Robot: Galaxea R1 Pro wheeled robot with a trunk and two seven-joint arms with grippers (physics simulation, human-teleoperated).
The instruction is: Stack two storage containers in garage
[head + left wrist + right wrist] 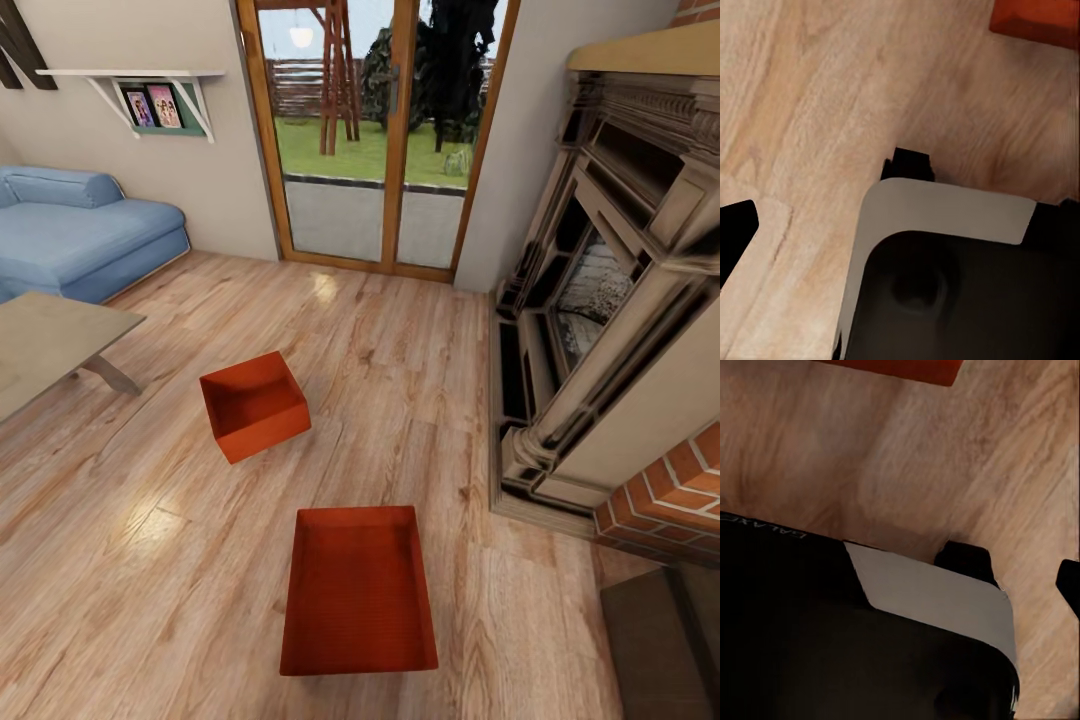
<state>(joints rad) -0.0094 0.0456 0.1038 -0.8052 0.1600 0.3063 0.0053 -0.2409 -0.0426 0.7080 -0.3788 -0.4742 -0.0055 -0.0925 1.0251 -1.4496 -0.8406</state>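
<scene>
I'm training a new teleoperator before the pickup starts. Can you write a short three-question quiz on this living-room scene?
1. True or false: the two storage containers, near one and far one, are stacked.
2. The far container sits closest to: A) the blue sofa B) the grey table C) the fireplace.
3. Fill in: both containers rest on the light ____ plank floor.

Key: 1 false, they lie apart on the floor. 2 B. 3 wood.
</scene>
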